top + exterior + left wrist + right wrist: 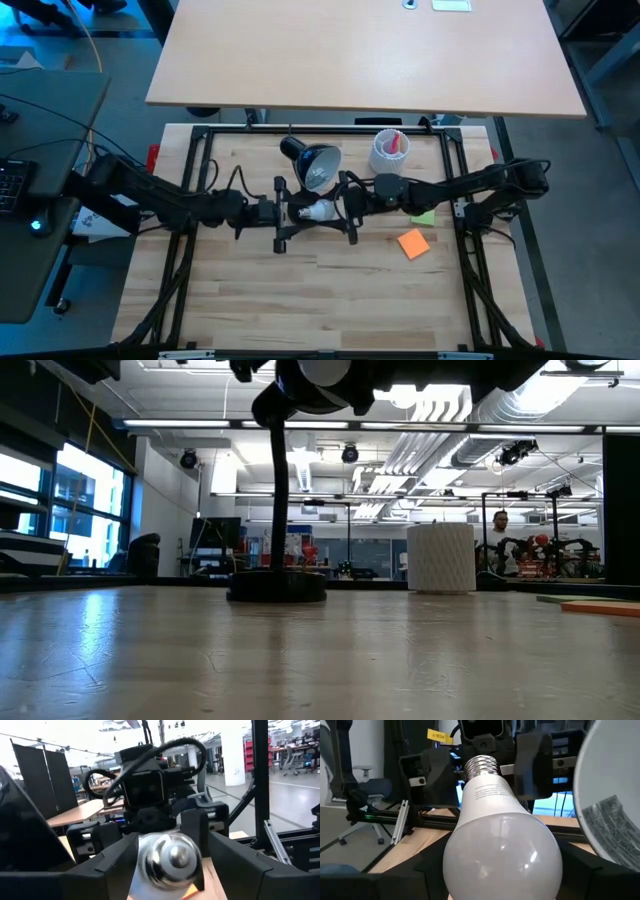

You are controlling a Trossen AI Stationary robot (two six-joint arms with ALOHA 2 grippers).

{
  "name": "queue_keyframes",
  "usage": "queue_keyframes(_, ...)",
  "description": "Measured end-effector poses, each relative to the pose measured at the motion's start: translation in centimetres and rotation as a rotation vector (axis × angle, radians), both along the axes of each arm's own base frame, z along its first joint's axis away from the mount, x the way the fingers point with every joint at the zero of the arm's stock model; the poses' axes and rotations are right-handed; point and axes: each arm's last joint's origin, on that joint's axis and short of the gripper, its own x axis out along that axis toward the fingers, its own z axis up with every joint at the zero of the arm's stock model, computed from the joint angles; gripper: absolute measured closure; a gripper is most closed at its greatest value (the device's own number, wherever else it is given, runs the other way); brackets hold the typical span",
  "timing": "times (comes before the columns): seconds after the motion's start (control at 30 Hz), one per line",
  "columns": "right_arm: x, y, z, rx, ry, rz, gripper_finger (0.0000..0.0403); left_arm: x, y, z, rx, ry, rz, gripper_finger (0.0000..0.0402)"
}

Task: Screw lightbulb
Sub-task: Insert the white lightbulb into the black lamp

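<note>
Right gripper (pixel 345 208) grips lightbulb (pixel 318 211) by its globe; left gripper (pixel 287 213) open around screw base, beside lamp (pixel 312 163).

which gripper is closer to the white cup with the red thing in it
Right. The right gripper holds the lightbulb just left of the cup. The left gripper sits farther away, beyond the bulb's base.

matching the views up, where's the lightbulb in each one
high view: lightbulb mid-table, between the two grippers.
low view: globe partly showing at the top edge, near centre.
left wrist view: its silvery base tip low centre.
right wrist view: white globe filling the centre.
Shared landmark: the black lamp, also in the low view.
</note>
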Motion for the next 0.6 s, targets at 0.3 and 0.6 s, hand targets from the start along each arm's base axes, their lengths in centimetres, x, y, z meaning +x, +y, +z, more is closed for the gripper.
queue_keyframes(0.3, -0.05, 0.73, -0.03, -0.016, 0.000, 0.022, 0.0153, -0.62, -0.30, 0.45, 0.013, -0.012, -0.003, 0.0221)
queue_keyframes(0.6, -0.05, 0.84, -0.03, -0.015, 0.001, -0.003, 0.0153, -0.72, -0.54, 0.45, 0.016, -0.010, 0.040, 0.0279)
